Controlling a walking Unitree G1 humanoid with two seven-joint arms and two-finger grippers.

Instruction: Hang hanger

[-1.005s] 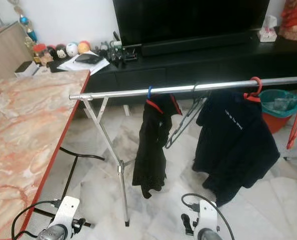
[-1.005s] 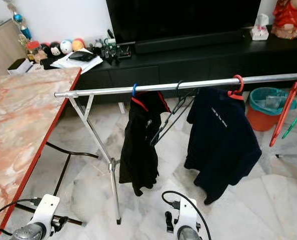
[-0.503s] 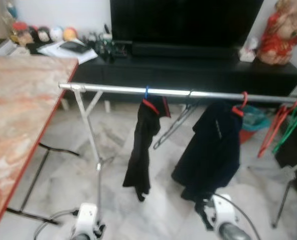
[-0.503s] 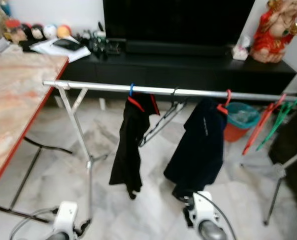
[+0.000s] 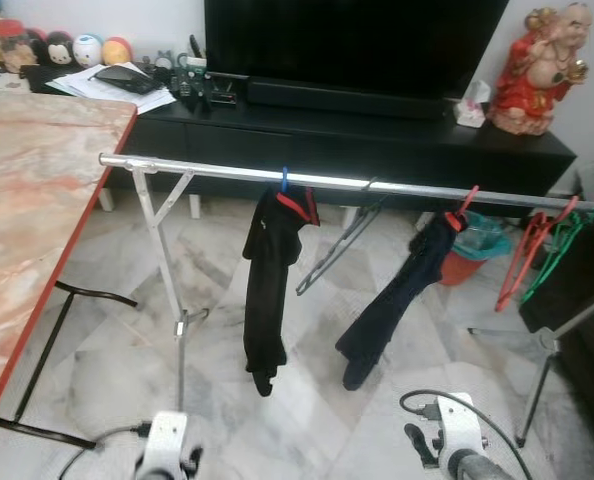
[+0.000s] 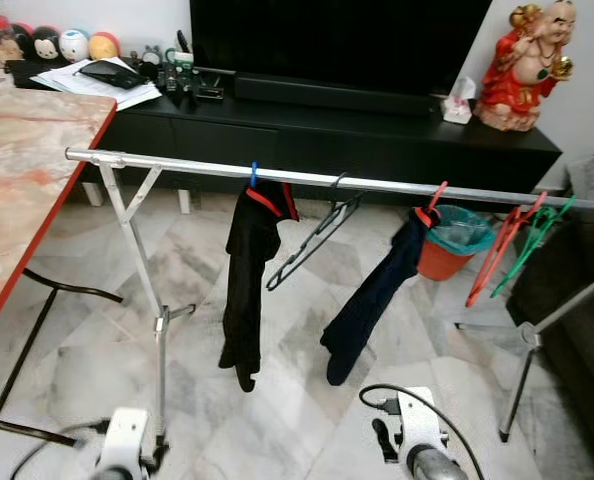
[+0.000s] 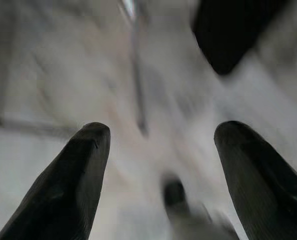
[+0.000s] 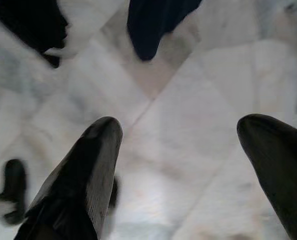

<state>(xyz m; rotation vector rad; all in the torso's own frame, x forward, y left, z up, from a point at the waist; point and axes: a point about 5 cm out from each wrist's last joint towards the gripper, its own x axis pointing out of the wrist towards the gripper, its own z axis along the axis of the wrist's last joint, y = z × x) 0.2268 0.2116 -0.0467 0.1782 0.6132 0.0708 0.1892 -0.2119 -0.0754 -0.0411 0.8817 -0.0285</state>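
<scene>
Your robot stands before a silver clothes rail (image 5: 217, 173) that runs across a marble-tiled floor (image 6: 297, 400), with both arms hanging low at the bottom edge of the head views. The left arm (image 5: 167, 452) points down near the rail's leg; its gripper (image 7: 158, 165) shows two black fingers (image 7: 68, 185) spread wide with nothing between them, blurred floor beyond. The right arm (image 5: 455, 440), a black cable looping off its wrist, also hangs down; the right gripper (image 8: 183, 170) is likewise spread wide and empty over pale tiles, with the hems of two dark garments ahead of it.

On the rail, an empty grey hanger (image 6: 312, 240) hooks over the bar and dangles tilted between a black garment (image 5: 267, 280) with red trim on a blue hanger and a dark navy garment (image 5: 392, 305) on a red hanger. Further along, red and green hangers (image 6: 512, 240) hang together near an orange bin (image 6: 445, 255). A marble-pattern table (image 5: 27, 200) sits at your left; behind the rail is a black TV cabinet (image 5: 377, 135) with a red figurine (image 5: 532, 65).
</scene>
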